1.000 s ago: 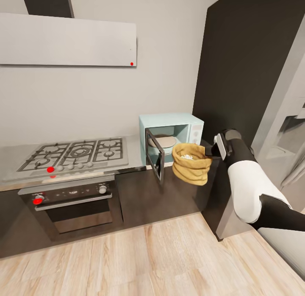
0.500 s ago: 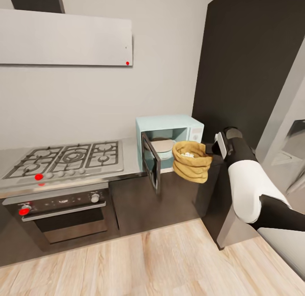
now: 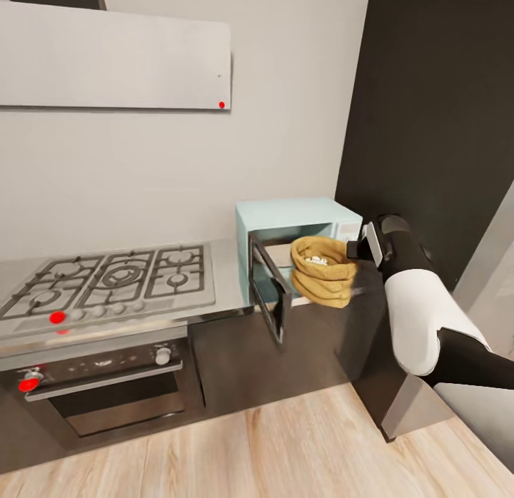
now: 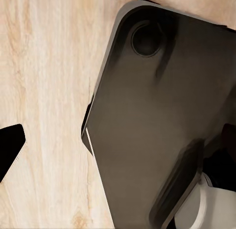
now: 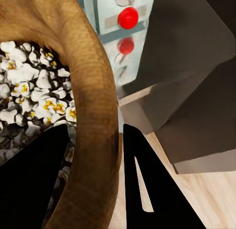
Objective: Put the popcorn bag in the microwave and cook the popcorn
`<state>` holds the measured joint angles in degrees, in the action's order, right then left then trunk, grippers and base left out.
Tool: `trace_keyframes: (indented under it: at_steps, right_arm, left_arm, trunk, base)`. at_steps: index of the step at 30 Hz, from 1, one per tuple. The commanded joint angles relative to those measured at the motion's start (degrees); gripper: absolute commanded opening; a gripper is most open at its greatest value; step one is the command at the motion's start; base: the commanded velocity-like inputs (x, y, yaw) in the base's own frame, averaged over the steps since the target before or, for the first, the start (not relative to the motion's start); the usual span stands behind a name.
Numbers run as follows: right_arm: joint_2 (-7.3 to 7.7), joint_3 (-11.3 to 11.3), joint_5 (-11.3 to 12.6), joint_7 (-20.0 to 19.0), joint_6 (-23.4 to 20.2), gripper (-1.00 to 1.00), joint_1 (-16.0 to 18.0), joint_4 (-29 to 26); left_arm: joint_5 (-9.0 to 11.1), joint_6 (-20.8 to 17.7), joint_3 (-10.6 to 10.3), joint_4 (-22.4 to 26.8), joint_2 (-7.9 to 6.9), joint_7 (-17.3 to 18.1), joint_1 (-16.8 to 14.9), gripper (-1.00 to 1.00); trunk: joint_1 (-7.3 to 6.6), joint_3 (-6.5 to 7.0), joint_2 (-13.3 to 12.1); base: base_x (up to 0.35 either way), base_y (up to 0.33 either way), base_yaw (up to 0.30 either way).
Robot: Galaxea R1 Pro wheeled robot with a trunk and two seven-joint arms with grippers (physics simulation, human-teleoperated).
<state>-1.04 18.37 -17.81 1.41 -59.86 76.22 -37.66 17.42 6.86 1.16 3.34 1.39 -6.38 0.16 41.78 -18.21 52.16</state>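
With the bag pinched by its rolled rim in my right gripper, one finger inside the mouth and one outside as the right wrist view shows, I read the step as the carry to the microwave. The bag hangs in the air just in front of the open cavity, beside the door, which stands swung out toward me over the edge of the countertop. White popped kernels fill the bag, but by my judgement the heating is still to come. The next move calls for a level push through the opening, clear of the door edge, then a release. My left gripper looks down at the wood floor; I cannot tell whether it is spread or closed.
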Motion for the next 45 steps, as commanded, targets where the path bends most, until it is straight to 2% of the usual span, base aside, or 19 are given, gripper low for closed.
trace_keyframes:
  at_steps: [1,17,45]
  right_arm:
    - [-0.09,0.28,-0.03,0.17,-0.14,-1.00,0.06,-0.05]
    - [-0.01,0.18,-0.03,0.17,-0.14,-1.00,0.06,-0.05]
    - [0.08,0.18,-0.03,0.26,-0.14,-1.00,0.05,-0.05]
  left_arm:
    - [0.16,0.08,0.08,0.09,0.02,-0.12,0.02,1.00]
    - [0.16,0.08,0.07,0.10,0.02,-0.12,0.02,1.00]
    - [0.16,0.08,0.07,0.09,0.02,-0.12,0.02,1.00]
  trunk:
    - [0.04,-0.06,0.04]
    - [0.04,-0.06,0.04]
    - [0.04,-0.06,0.04]
  base:
    - [0.286,0.188,0.000]
    - [0.271,0.206,0.000]
    - [0.053,0.005,0.000]
